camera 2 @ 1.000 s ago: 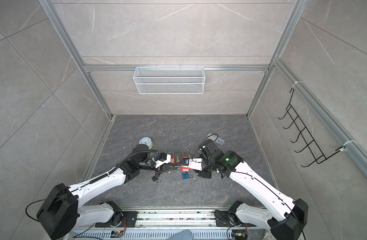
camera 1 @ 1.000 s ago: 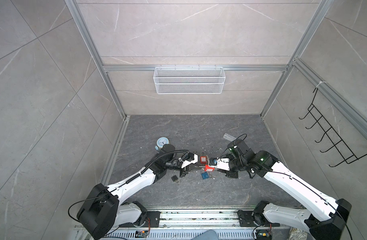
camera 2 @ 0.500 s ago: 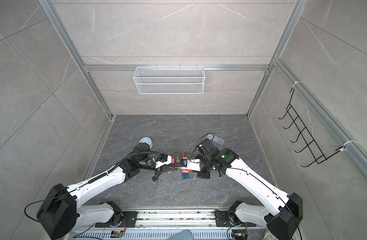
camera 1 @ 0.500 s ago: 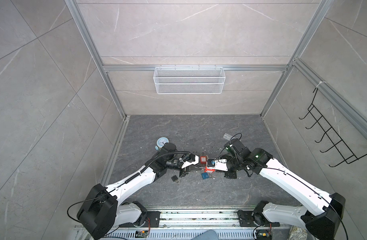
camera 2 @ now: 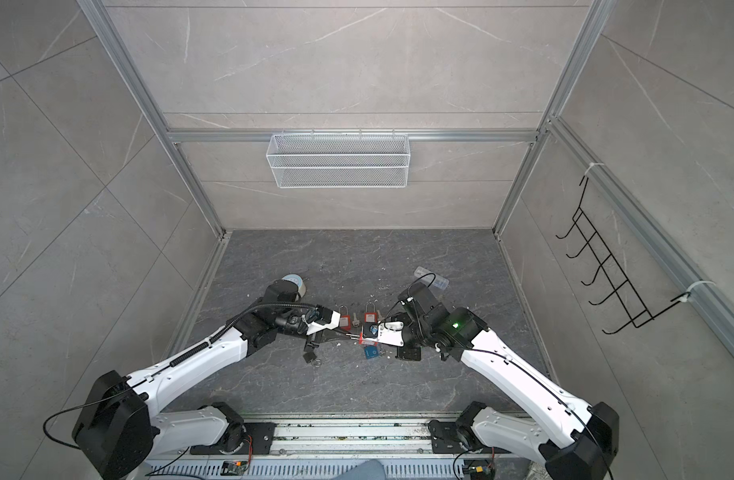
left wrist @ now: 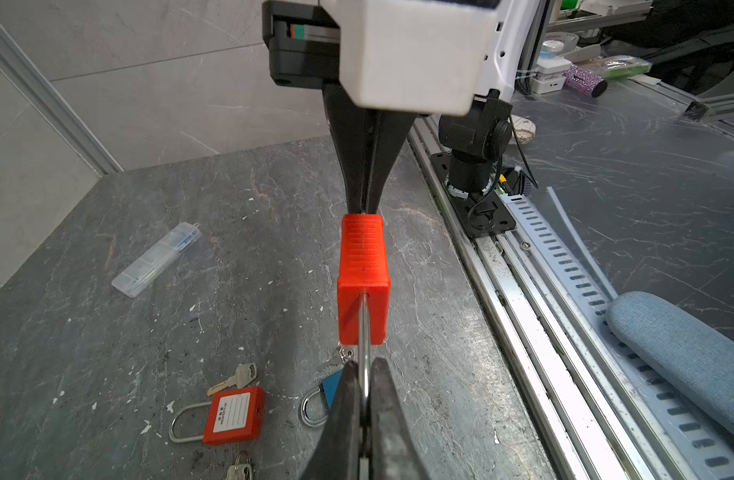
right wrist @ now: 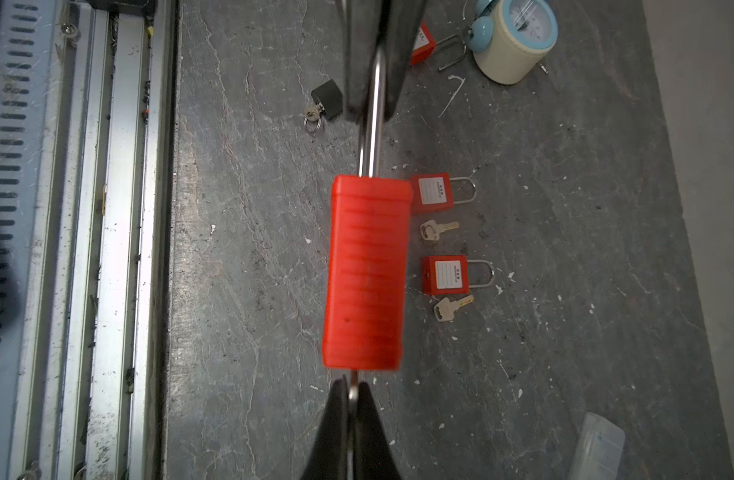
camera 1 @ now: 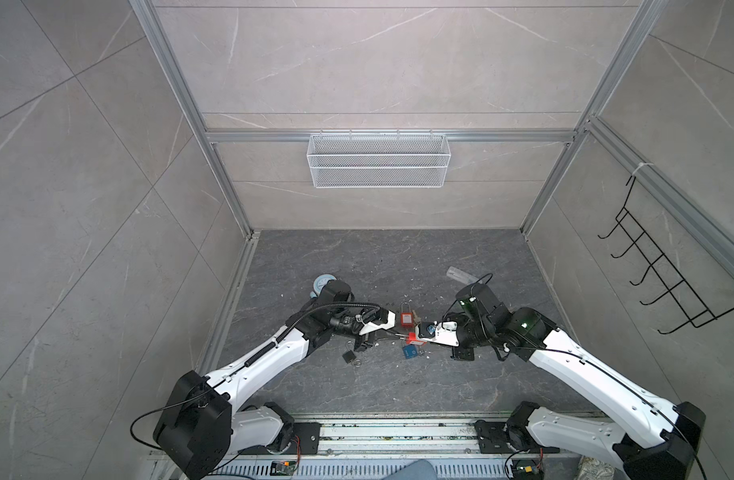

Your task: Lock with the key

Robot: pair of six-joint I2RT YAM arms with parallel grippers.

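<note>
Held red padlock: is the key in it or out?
In, it appears: the right gripper, shut, pinches a metal key that meets the end of the red padlock; the left gripper grips its shackle.

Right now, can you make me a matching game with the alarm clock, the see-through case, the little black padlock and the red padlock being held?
Things:
1. alarm clock
2. see-through case
3. black padlock
4. held red padlock

Clues:
a. in the air, left gripper on its shackle, right gripper on its key
b. cream body, light blue face
c. on the floor, on the right gripper's side
d. on the floor, a key ring at its end

Pairs: 1-b, 2-c, 3-d, 4-a
</note>
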